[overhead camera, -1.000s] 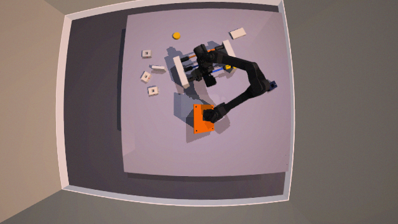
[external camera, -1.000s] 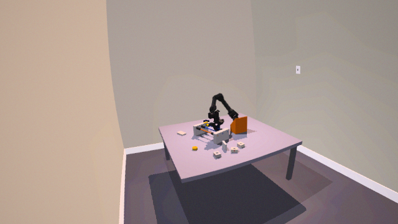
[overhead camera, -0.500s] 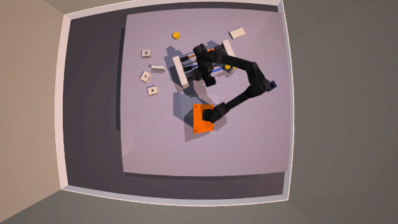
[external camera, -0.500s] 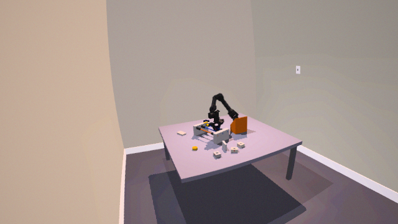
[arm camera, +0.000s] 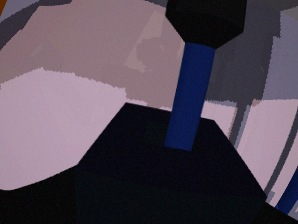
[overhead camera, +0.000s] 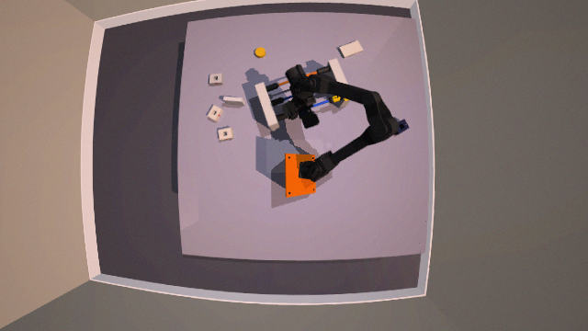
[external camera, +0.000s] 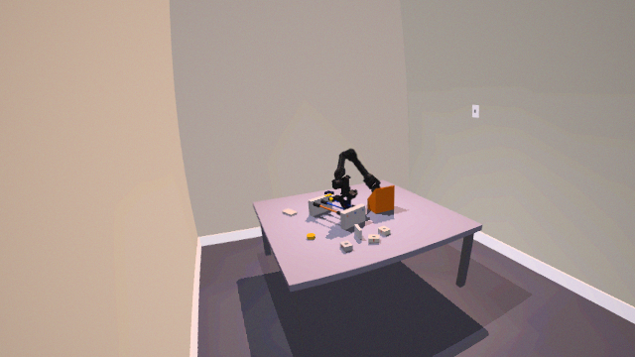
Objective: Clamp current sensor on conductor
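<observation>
The current sensor (arm camera: 150,155) is a dark block closed round a blue conductor (arm camera: 192,95) (overhead camera: 321,104) in the wrist view. The conductor runs down into the block from a black end piece. My gripper (arm camera: 160,169) (overhead camera: 300,111) (external camera: 346,202) is shut on the sensor; its dark fingers fill the lower corners of the wrist view. In the top view the arm hides much of the sensor. An orange conductor (overhead camera: 284,84) (external camera: 328,209) lies farther along the rack. The arrow, the latch and the LOAD lettering cannot be made out.
Two pale end walls (overhead camera: 266,106) (external camera: 353,216) bear the conductors. A yellow piece (overhead camera: 337,98) is by the far wall. Several small pale blocks (overhead camera: 225,133), an upright pale plate (overhead camera: 233,100), a yellow disc (overhead camera: 260,52) and a pale slab (overhead camera: 351,49) stand around. An orange block (external camera: 383,200) is beside the arm.
</observation>
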